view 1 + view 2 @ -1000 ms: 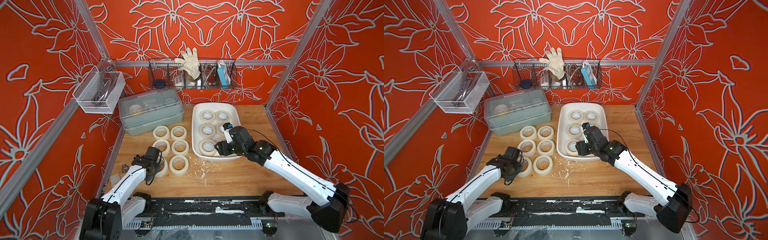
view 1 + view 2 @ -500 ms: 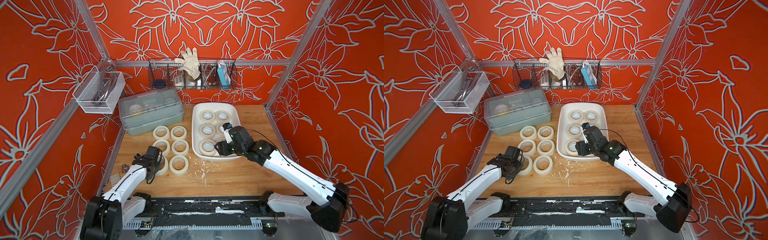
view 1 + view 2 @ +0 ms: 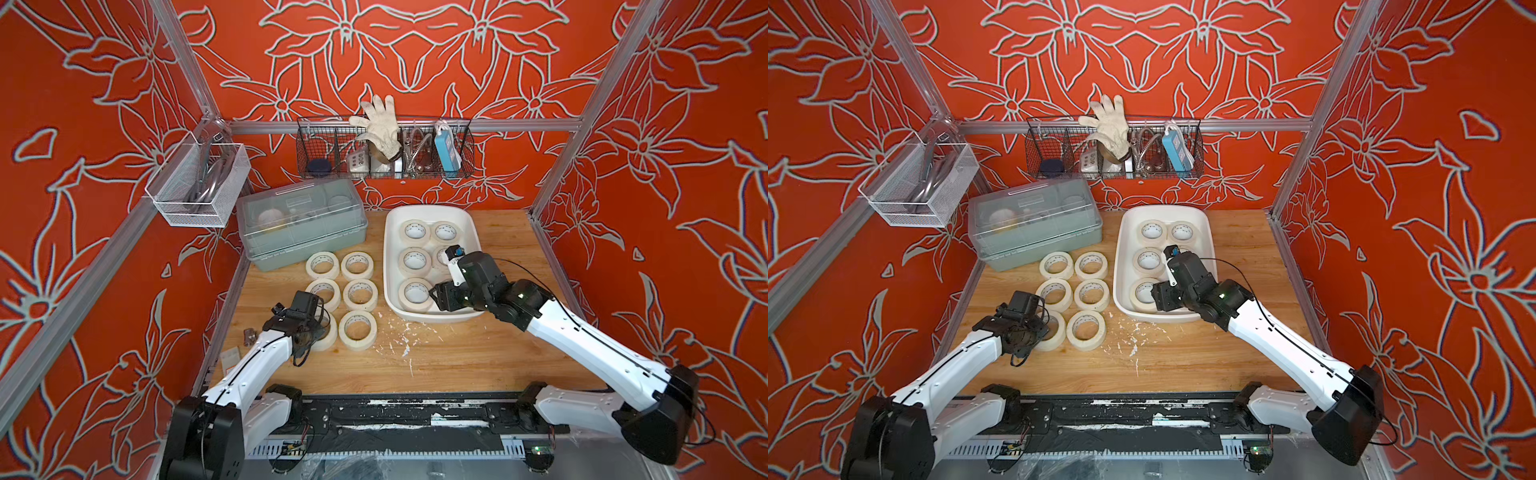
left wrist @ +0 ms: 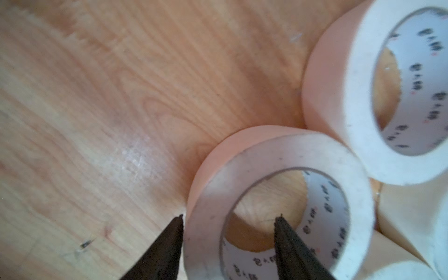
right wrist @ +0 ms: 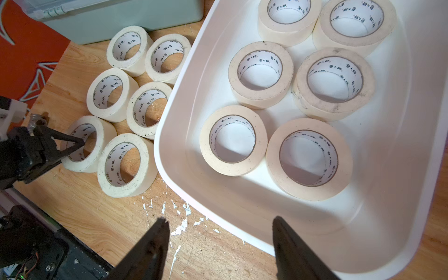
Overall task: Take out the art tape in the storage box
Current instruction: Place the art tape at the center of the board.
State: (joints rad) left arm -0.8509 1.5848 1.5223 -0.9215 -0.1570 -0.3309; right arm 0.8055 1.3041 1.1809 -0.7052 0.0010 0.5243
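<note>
- On the bench (image 3: 478,353), in both top views: six art tape rolls (image 3: 343,331) beside the storage box (image 3: 388,266), more inside.
- Left wrist: left gripper (image 4: 230,217) jaws straddle one bench roll (image 4: 208,189); can't tell if clamped.
- Right wrist: right gripper (image 5: 219,218) jaws hang above the box's rim.

Six rolls of art tape (image 3: 1091,295) are laid on the wooden table (image 3: 1183,361) in a two-wide grid, flat, holes up. The left gripper (image 3: 1040,328) is set over the nearest-left roll (image 3: 1054,332) of that grid; its jaws are hidden under the wrist body. The storage box (image 3: 1125,266) is seen just beyond and to the right of that gripper, beside the grid. Six rolls are visible inside the box. The right gripper (image 3: 1152,296) is placed over the box's near end, at the nearest roll (image 3: 1139,296); contact cannot be told. White flecks (image 3: 1133,332) are scattered on the table between both grippers.
</note>
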